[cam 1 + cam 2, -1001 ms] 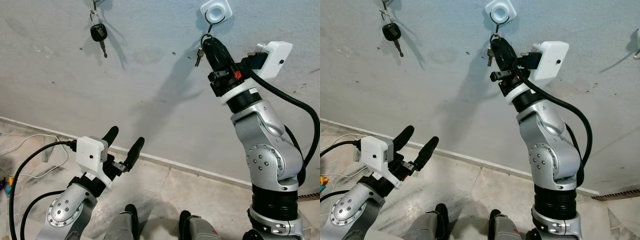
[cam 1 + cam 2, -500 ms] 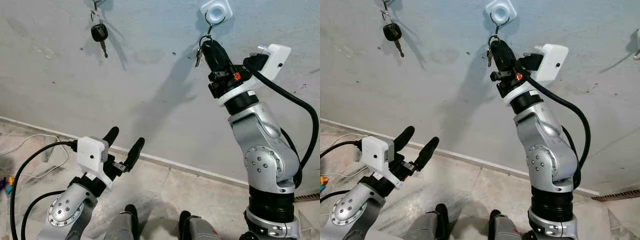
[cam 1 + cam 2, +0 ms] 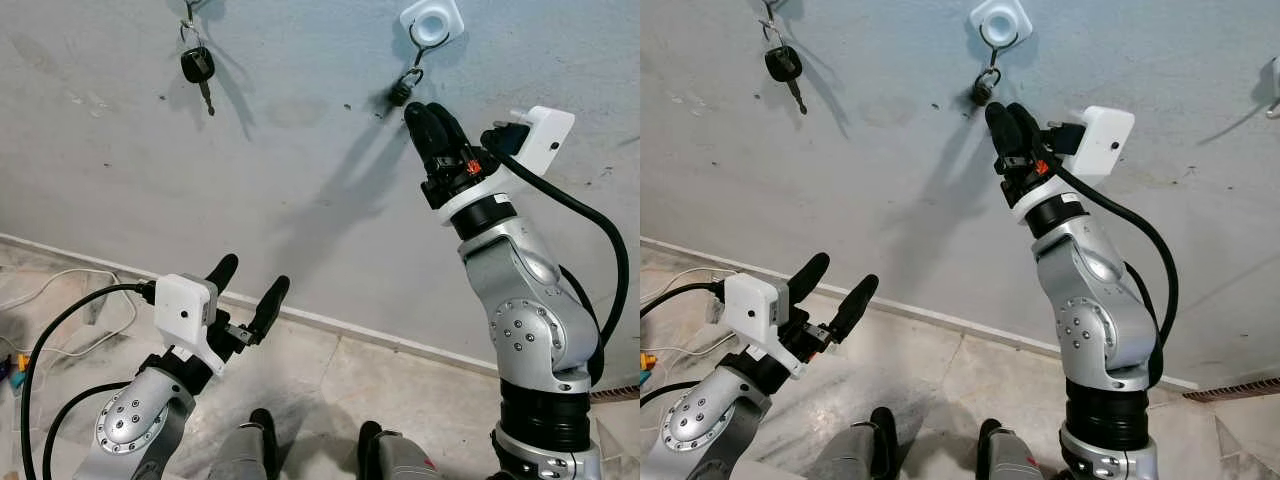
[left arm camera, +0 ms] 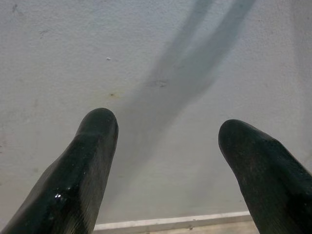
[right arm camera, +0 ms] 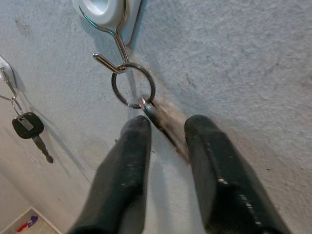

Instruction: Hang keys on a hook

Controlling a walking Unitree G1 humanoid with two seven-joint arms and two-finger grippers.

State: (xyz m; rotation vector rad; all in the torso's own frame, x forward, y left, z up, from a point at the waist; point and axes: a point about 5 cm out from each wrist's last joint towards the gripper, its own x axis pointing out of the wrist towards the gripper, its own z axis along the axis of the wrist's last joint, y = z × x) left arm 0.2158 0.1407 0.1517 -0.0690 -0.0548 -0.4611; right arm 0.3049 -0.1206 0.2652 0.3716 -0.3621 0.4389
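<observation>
The keys (image 3: 401, 93) hang by their ring (image 5: 132, 84) from the wire hook of a white wall mount (image 3: 432, 20) high on the grey wall. The key below the ring looks blurred in the right wrist view. My right gripper (image 3: 428, 110) is raised just below the keys, open by a narrow gap and holding nothing. Its fingertips (image 5: 136, 127) stop short of the ring. Low on the left, my left gripper (image 3: 245, 290) is open and empty, facing the bare wall (image 4: 161, 73).
A black car key (image 3: 197, 65) hangs from another hook at the upper left. A third hook (image 3: 1274, 85) sits at the far right. White cables (image 3: 60, 290) lie on the tiled floor to the left, along the wall's base.
My right gripper has opened and dropped back from the hook. The keys it was holding now hang free on the hook. The left arm has stayed where it was.
</observation>
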